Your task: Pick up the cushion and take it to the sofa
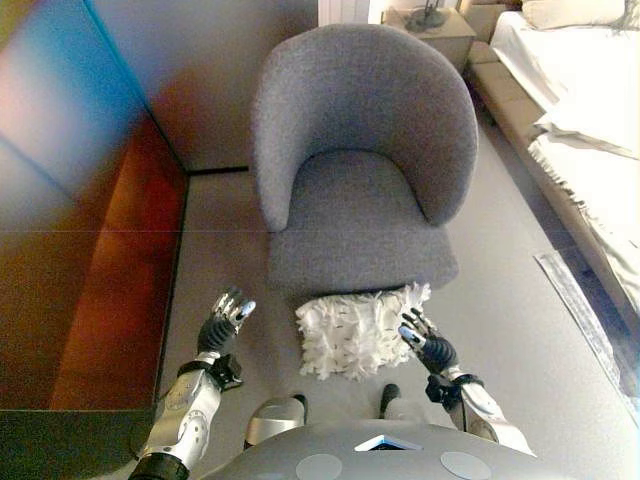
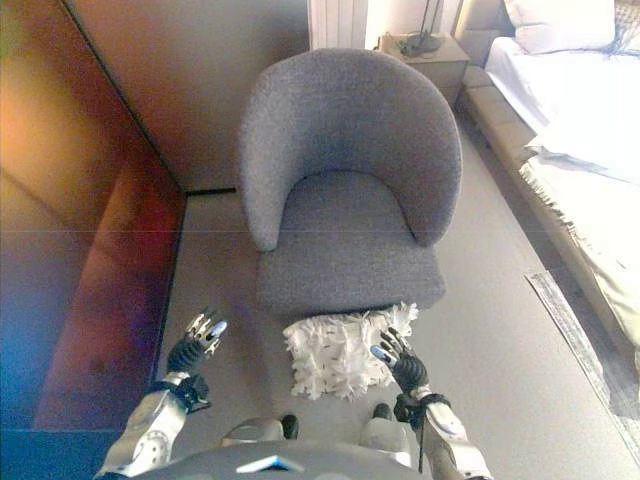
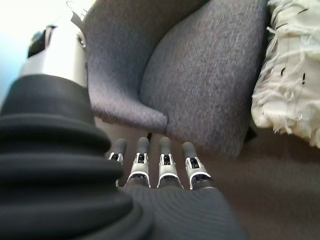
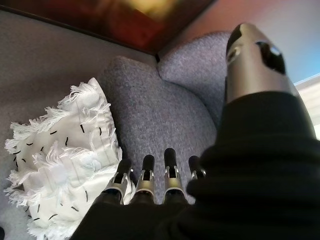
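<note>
A white shaggy cushion [image 1: 355, 330] with small black flecks lies on the grey carpet, against the front of a grey armchair [image 1: 365, 170]. It also shows in the right wrist view [image 4: 65, 165] and at the edge of the left wrist view [image 3: 292, 75]. My left hand [image 1: 225, 320] is open, fingers straight, over the carpet well to the left of the cushion. My right hand [image 1: 425, 340] is open, with its fingers [image 4: 145, 182] at the cushion's right edge; I cannot tell whether they touch it.
A dark reddish glossy cabinet [image 1: 90, 230] runs along the left. A bed with white bedding [image 1: 580, 110] stands at the right, with a small bedside table [image 1: 435, 25] behind the armchair. A pale rug strip [image 1: 585, 310] lies on the floor at the right.
</note>
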Available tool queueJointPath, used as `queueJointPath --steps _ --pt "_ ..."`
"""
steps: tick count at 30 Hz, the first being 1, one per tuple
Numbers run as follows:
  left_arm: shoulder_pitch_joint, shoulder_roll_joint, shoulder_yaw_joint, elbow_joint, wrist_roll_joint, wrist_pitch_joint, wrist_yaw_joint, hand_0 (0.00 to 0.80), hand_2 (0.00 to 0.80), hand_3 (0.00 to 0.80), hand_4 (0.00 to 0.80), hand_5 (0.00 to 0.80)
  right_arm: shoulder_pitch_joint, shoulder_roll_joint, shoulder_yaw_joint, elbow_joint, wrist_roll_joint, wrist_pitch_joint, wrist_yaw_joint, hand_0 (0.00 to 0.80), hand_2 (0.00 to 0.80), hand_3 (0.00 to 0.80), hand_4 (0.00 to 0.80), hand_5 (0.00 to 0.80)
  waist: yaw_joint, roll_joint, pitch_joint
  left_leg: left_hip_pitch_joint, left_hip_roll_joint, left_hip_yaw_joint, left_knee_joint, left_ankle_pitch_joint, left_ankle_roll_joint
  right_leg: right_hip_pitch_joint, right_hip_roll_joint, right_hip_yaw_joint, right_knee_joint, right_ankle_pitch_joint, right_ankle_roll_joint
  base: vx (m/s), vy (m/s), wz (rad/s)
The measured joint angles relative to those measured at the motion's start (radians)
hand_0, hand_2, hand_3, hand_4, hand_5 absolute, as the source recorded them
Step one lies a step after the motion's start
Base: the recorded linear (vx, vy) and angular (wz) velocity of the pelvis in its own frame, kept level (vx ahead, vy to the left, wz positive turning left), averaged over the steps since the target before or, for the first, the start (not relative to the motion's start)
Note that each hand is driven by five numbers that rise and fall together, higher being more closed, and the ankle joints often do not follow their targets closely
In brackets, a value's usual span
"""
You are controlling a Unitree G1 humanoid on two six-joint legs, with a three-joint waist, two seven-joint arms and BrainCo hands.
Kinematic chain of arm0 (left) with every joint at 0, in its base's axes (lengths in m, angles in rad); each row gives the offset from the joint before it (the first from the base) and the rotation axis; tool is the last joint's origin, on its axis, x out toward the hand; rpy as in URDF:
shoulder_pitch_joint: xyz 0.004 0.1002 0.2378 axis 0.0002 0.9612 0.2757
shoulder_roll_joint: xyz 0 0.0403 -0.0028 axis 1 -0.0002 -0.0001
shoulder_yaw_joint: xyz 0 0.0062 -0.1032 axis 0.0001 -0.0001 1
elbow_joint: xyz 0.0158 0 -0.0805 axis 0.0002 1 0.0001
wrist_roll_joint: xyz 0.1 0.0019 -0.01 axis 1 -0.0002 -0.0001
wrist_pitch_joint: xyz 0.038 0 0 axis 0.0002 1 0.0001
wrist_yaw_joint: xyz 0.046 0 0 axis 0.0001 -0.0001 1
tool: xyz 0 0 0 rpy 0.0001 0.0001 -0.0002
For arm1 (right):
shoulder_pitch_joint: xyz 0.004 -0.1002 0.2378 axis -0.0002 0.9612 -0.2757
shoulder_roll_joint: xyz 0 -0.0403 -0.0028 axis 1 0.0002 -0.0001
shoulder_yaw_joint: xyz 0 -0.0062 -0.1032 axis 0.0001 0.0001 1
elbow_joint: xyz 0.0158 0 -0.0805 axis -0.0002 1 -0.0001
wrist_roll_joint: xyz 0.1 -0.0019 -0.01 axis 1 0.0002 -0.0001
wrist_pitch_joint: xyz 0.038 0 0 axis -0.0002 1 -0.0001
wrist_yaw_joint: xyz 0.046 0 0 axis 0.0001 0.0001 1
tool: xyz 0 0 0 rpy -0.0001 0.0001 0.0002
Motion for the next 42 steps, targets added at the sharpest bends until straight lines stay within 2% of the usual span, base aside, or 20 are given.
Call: queueJointPath --steps 2,3,6,9,12,18,25,26,27,28,30,31,32,33,34,35,36,37,39,42 --pt "-0.008 -0.004 0.004 0.027 -0.004 0.000 0.009 0.000 0.000 0.000 0.000 0.000 -0.020 -0.008 -0.002 0.023 -0.025 0.003 -0.017 0.000 0.000 0.000 0.000 0.000 -0.006 0.004 0.012 -0.023 0.014 0.008 0.045 -0.014 -0.009 0.012 0.010 -0.011 0.016 -0.019 -0.012 0.050 -0.021 0.37" --pt "-0.023 -0.013 -0.002 0.052 -0.004 0.000 0.007 0.000 0.000 0.000 0.000 0.000 -0.021 -0.022 -0.011 0.034 -0.041 0.003 -0.025 0.000 0.000 0.000 0.000 0.000 -0.026 0.007 0.014 -0.050 0.025 0.042 0.063 -0.014 -0.010 0.015 0.007 -0.035 0.020 -0.027 -0.016 0.011 0.102 0.76" --pt "-0.051 -0.019 -0.038 0.083 -0.003 0.000 -0.020 0.000 0.000 0.000 0.000 0.000 -0.034 -0.040 -0.065 0.106 -0.068 -0.005 -0.034 0.000 0.000 0.000 0.000 0.000 -0.019 0.017 0.036 -0.085 0.040 0.091 0.069 -0.007 -0.002 -0.018 -0.012 -0.059 0.066 -0.054 -0.010 -0.027 0.141 0.48" --pt "-0.089 -0.023 -0.059 0.094 -0.001 0.003 -0.065 0.000 0.000 0.000 0.000 0.000 -0.057 -0.039 -0.085 0.152 -0.075 -0.030 -0.070 0.000 0.000 0.000 0.000 0.000 -0.019 0.037 0.055 -0.156 0.040 0.101 0.082 0.024 -0.004 -0.058 -0.036 -0.100 0.077 -0.053 -0.001 0.017 0.093 0.53" --pt "-0.122 -0.026 -0.053 0.122 0.028 0.015 -0.089 0.000 0.000 0.000 0.000 0.000 -0.098 -0.001 -0.104 0.177 -0.074 -0.031 -0.106 0.000 0.000 0.000 0.000 0.000 0.013 0.033 0.073 -0.166 0.033 0.117 0.066 0.045 -0.003 -0.079 -0.049 -0.103 0.070 -0.036 -0.004 0.115 0.107 0.12" --pt "-0.124 -0.021 -0.053 0.159 0.038 0.022 -0.118 0.000 0.000 0.000 0.000 0.000 -0.123 0.061 -0.107 0.143 -0.088 -0.034 -0.107 0.000 0.000 0.000 0.000 0.000 0.009 0.021 0.065 -0.117 0.031 0.174 0.010 0.056 0.002 -0.053 -0.059 -0.105 0.004 -0.001 0.007 0.061 0.043 -0.23" --pt "-0.149 -0.036 -0.053 0.160 0.049 0.019 -0.159 0.000 0.000 0.000 0.000 0.000 -0.112 0.062 -0.101 0.148 -0.096 -0.034 -0.104 0.000 0.000 0.000 0.000 0.000 0.022 0.007 0.056 -0.114 0.042 0.179 0.007 0.053 0.000 -0.061 -0.058 -0.102 0.011 -0.002 0.000 0.047 -0.126 -0.07" --pt "-0.163 -0.035 -0.053 0.171 0.060 0.019 -0.159 0.000 0.000 0.000 0.000 0.000 -0.113 0.063 -0.097 0.151 -0.097 -0.033 -0.099 0.000 0.000 0.000 0.000 0.000 0.034 0.012 0.059 -0.113 0.059 0.197 0.007 0.053 -0.001 -0.072 -0.071 -0.100 0.050 -0.033 -0.030 0.029 -0.375 -0.04" --pt "-0.175 -0.040 -0.052 0.179 0.063 0.020 -0.158 0.000 0.000 0.000 0.000 0.000 -0.116 0.061 -0.095 0.151 -0.103 -0.033 -0.095 0.000 0.000 0.000 0.000 0.000 0.038 0.021 0.059 -0.115 0.079 0.227 0.013 0.056 -0.007 -0.084 -0.107 -0.099 0.111 -0.053 -0.029 0.035 -0.445 0.10" --pt "-0.175 -0.039 -0.053 0.179 0.066 0.019 -0.158 0.000 0.000 0.000 0.000 0.000 -0.119 0.061 -0.094 0.151 -0.110 -0.033 -0.094 0.000 0.000 0.000 0.000 0.000 0.039 0.022 0.053 -0.120 0.086 0.230 0.017 0.054 -0.008 -0.085 -0.157 -0.097 0.142 -0.058 0.008 0.042 -0.503 0.13" --pt "-0.173 -0.013 -0.053 0.191 0.066 0.019 -0.155 0.000 0.000 0.000 0.000 0.000 -0.134 0.069 -0.074 0.166 -0.114 -0.033 -0.090 0.000 0.000 0.000 0.000 0.000 0.049 0.002 0.041 -0.134 0.098 0.232 0.022 0.055 -0.037 -0.069 -0.254 -0.067 0.087 -0.039 0.056 0.060 -0.559 -0.04" --pt "-0.174 0.007 -0.053 0.197 0.066 0.019 -0.148 0.000 0.000 0.000 0.000 0.000 -0.138 0.076 -0.066 0.168 -0.114 -0.033 -0.089 0.000 0.000 0.000 0.000 0.000 0.050 -0.020 0.040 -0.141 0.112 0.225 0.040 0.052 -0.061 -0.050 -0.268 -0.052 0.027 -0.013 0.074 0.079 -0.575 -0.17" --pt "-0.178 0.030 -0.043 0.204 0.066 0.020 -0.146 0.000 0.000 0.000 0.000 0.000 -0.156 0.091 -0.057 0.178 -0.114 -0.031 -0.087 0.000 0.000 0.000 0.000 0.000 0.051 -0.032 0.048 -0.154 0.140 0.198 0.067 0.047 -0.097 -0.036 -0.267 -0.050 -0.009 0.013 0.074 0.077 -0.511 -0.18" --pt "-0.181 0.050 -0.027 0.204 0.067 0.020 -0.145 0.000 0.000 0.000 0.000 0.000 -0.175 0.106 -0.051 0.177 -0.114 -0.028 -0.085 0.000 0.000 0.000 0.000 0.000 0.056 -0.050 0.056 -0.162 0.164 0.192 0.089 0.041 -0.128 -0.026 -0.260 -0.051 -0.010 0.036 0.054 0.082 -0.441 -0.12" --pt "-0.187 0.069 -0.005 0.209 0.068 0.019 -0.141 0.000 0.000 0.000 0.000 0.000 -0.178 0.114 -0.039 0.173 -0.114 -0.023 -0.079 0.000 0.000 0.000 0.000 0.000 0.057 -0.073 0.065 -0.164 0.189 0.181 0.115 0.036 -0.161 -0.011 -0.241 -0.059 -0.009 0.016 0.134 0.081 -0.332 -0.19" --pt "-0.188 0.037 0.015 0.227 0.067 0.018 -0.132 0.000 0.000 0.000 0.000 0.000 -0.178 0.088 -0.035 0.172 -0.115 -0.006 -0.071 0.000 0.000 0.000 0.000 0.000 0.058 -0.023 0.072 -0.165 0.261 0.152 0.127 0.036 -0.173 -0.009 -0.173 -0.074 0.002 0.007 0.124 0.091 -0.268 -0.16" --pt "-0.177 0.014 0.011 0.227 0.067 0.017 -0.131 0.000 0.000 0.000 0.000 0.000 -0.179 0.056 -0.034 0.154 -0.118 0.001 -0.070 0.000 0.000 0.000 0.000 0.000 0.055 0.004 0.073 -0.170 0.303 0.118 0.113 0.046 -0.156 -0.021 -0.124 -0.076 0.022 -0.007 0.118 0.097 -0.158 -0.18" --pt "-0.165 -0.012 0.009 0.225 0.067 0.017 -0.127 0.000 0.000 0.000 0.000 0.000 -0.175 0.018 -0.029 0.141 -0.133 0.014 -0.070 0.000 0.000 0.000 0.000 0.000 0.041 0.019 0.075 -0.162 0.316 0.107 0.090 0.070 -0.119 -0.037 -0.107 -0.074 0.053 -0.025 0.103 0.109 -0.083 -0.04" --pt "-0.145 -0.052 0.000 0.225 0.065 0.017 -0.127 0.000 0.000 0.000 0.000 0.000 -0.163 -0.045 -0.021 0.130 -0.157 0.034 -0.070 0.000 0.000 0.000 0.000 0.000 0.012 0.023 0.080 -0.150 0.317 0.116 0.069 0.106 -0.076 -0.059 -0.108 -0.071 0.112 -0.060 0.092 0.086 -0.007 0.07" --pt "-0.151 -0.085 -0.016 0.232 0.054 0.019 -0.137 0.000 0.000 0.000 0.000 0.000 -0.129 -0.091 -0.053 0.144 -0.184 0.041 -0.080 0.000 0.000 0.000 0.000 0.000 -0.005 0.026 0.084 -0.168 0.276 0.150 0.088 0.116 -0.072 -0.054 -0.149 -0.080 0.124 -0.064 0.104 -0.118 0.121 0.18"
